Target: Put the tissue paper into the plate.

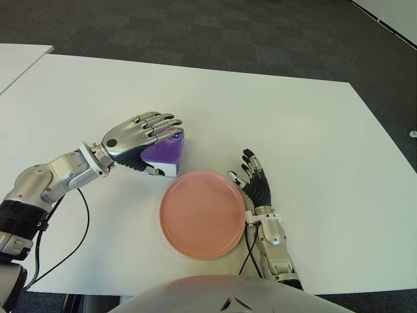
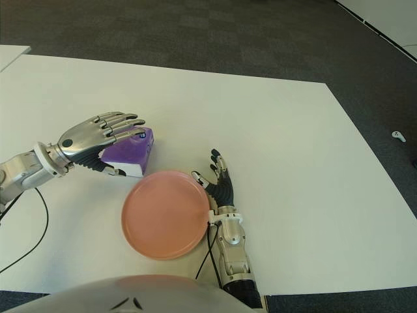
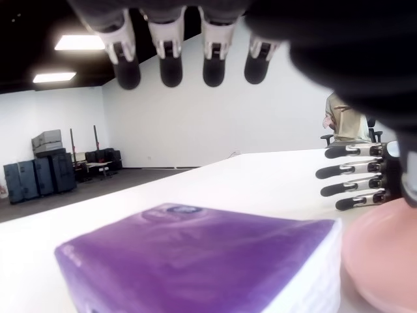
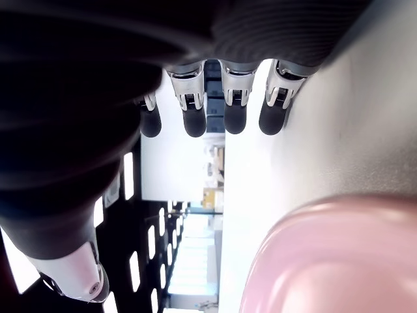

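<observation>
Tissue paper (image 1: 164,150), a small purple pack, sits on the white tabletop (image 1: 293,124). It is just beside the pink plate (image 1: 202,214), on the far left side of it, and the two look like they almost touch. The pack is not in the plate yet, so the main job is not done.

The left hand (image 1: 140,134) is over the pack. From the left wrist view, the fingers (image 3: 171,62) are stretched out above the purple top with a gap under them. So this hand is spread wide and is not holding anything. The thumb looks low beside the pack, but I cannot tell if it touches.

The right hand (image 1: 255,182) shows just beside the plate on its right side. Its fingers are straight and relaxed, and it holds nothing.

The plate has nothing in it. I think the job is only at the start. What is left: the left hand has to close on the pack, lift it, move it a short way over the plate and let it go.
</observation>
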Motion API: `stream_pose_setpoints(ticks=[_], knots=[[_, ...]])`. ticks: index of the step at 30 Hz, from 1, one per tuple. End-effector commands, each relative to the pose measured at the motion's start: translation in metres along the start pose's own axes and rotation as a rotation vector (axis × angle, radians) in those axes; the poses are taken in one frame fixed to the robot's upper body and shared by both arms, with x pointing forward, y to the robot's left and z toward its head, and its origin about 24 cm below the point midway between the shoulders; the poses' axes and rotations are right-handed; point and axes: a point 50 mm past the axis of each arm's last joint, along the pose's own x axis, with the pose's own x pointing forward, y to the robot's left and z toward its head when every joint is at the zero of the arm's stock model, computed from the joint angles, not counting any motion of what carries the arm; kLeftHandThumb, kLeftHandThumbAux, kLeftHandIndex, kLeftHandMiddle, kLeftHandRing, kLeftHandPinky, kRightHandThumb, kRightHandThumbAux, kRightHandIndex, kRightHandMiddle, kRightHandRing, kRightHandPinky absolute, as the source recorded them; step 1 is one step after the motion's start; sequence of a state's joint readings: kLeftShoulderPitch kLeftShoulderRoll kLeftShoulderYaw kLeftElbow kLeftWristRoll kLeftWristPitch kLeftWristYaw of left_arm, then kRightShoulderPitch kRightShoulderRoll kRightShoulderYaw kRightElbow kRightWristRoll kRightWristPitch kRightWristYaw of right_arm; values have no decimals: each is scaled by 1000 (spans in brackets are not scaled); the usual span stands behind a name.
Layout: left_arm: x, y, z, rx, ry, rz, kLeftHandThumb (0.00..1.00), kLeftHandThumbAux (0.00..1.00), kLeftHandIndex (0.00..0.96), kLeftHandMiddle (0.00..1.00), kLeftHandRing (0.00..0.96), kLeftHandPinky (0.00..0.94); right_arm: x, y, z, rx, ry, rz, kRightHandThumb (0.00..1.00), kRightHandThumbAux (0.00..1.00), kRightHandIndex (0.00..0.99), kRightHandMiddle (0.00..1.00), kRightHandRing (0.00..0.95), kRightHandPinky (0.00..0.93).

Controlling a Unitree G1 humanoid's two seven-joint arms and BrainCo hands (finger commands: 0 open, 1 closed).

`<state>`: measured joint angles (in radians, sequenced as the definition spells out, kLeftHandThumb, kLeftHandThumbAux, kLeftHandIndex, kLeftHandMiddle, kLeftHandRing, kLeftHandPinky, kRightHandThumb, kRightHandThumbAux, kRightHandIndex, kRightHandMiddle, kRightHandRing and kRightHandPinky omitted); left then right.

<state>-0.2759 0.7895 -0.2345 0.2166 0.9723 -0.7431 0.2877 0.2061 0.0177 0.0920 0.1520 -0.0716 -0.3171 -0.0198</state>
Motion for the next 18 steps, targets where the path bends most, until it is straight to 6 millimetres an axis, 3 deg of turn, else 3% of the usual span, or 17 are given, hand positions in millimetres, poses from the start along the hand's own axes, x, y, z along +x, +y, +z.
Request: stream_pose_setpoints(ticks=[1,18], knots=[[2,-4,-1,-3,-7,-47,38,392,0,0,0,0,-20,-1,-33,3,189,-8,0,724,0,0,0,0],[9,-8,-14,65,38,-68,37,379,0,0,0,0,-19,-3,-34,-3,185,-3,0,710,0,0,0,0]])
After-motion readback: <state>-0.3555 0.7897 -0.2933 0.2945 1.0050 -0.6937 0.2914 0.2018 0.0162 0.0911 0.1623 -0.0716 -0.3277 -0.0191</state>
